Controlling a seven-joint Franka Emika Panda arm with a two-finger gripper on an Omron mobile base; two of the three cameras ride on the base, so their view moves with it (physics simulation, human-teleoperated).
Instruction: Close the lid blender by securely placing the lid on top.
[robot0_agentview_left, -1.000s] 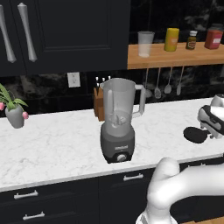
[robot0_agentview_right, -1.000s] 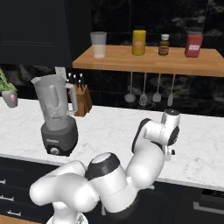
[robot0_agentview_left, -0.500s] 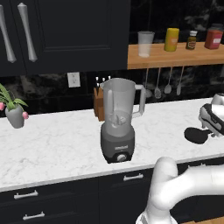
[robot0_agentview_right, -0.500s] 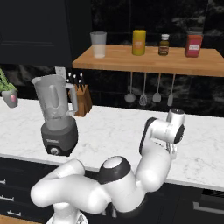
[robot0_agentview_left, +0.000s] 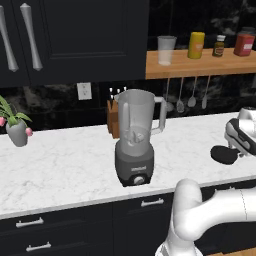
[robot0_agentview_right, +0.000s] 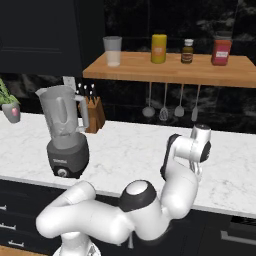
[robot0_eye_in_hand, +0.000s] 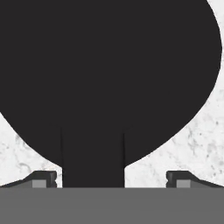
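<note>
Lid (robot0_eye_in_hand: 109, 74) lies flat on the marble counter (robot0_agentview_left: 65, 165), far right end, well apart from the blender (robot0_agentview_left: 136, 145). In the hand view it's a big black disc taking most of the frame, its tab pointing to 6 o'clock, straight down between the two tips. In the left base view the lid (robot0_agentview_left: 225, 154) sits at abt 3 o'clock from the blender, just beside the robot's hand.

Gripper (robot0_eye_in_hand: 111, 179): fingers (robot0_eye_in_hand: 43, 178) apart, one each side of the tab, gaps both sides, not touching it as far as I can tell. Nothing held.

Blender jar is open on top, upright on its dark base, knob facing front, handle toward the shelf side. Knife block (robot0_agentview_left: 113, 118) just behind it at abt 11 o'clock.

Step in hand, my read: pre-grasp on the lid, task barely begun. Next move prob. calls for a small drop, then pinching the tab squarely; the disc is thin and flat on stone, so a shallow grip could slip. After that a lift and a long carry toward 9 o'clock to the jar rim, keeping the lid level.

Arm pose: rises from the base, elbow bent low, forearm reaching right; in the right base view the wrist (robot0_agentview_right: 192, 149) is folded over the counter, hand pointed down.

Further out: plant (robot0_agentview_left: 15, 125) at far left, cup and jars on the wooden shelf (robot0_agentview_left: 200, 62), utensils hanging below.
</note>
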